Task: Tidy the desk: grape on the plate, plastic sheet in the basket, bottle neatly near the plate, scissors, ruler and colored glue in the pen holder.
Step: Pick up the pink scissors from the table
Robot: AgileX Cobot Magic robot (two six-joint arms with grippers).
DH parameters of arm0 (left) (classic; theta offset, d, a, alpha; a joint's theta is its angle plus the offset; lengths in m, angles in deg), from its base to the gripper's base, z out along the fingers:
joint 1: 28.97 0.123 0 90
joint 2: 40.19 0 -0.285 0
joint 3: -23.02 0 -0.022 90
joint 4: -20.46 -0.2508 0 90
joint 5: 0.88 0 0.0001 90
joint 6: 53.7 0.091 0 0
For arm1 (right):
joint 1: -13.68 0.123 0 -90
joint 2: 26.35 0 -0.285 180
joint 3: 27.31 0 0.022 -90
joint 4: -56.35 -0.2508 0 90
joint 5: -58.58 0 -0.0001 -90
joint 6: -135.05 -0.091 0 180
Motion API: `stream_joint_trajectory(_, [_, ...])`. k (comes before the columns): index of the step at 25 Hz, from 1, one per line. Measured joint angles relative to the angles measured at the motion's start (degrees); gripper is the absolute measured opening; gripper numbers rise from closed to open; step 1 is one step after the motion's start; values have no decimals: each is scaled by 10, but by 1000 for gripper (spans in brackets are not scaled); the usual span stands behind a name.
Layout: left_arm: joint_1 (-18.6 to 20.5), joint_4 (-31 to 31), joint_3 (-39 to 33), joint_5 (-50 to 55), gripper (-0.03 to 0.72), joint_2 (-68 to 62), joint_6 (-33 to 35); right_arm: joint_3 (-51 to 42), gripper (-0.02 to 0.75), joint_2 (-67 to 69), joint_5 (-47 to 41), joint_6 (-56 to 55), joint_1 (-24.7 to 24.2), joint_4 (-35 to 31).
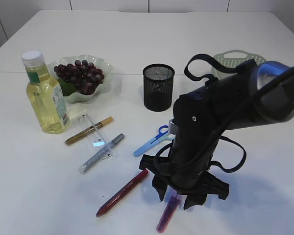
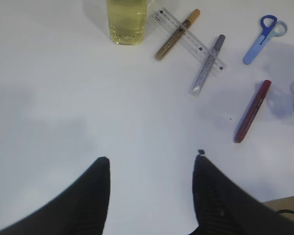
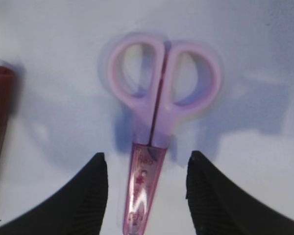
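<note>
White tabletop [image 1: 245, 205], my console inventory: right fingers [image 3: 95, 196] spread, straddling sheathed pink scissors [image 3: 157, 127]; left fingers [image 2: 95, 196] apart, empty; red glue pen [image 1: 122, 192]; blue scissors [image 1: 152, 141]; ruler [image 1: 94, 132]; bottle [image 1: 45, 93]; pen holder [image 1: 158, 87]; grapes on plate [image 1: 105, 66]; basket [image 1: 232, 58].

Your right gripper [image 3: 146, 169] straddles the pink scissors [image 3: 159, 98]; red glue [image 3: 0, 112] crowds its left side. Toward the pen holder [image 1: 158, 87], blue scissors [image 1: 152, 141] lie across your path.
</note>
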Motion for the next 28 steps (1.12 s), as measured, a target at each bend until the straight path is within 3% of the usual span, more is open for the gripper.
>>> stream_joint_trajectory(28, [0,1,0,0,385,0,0,0,416,1,-8,-38,0,18])
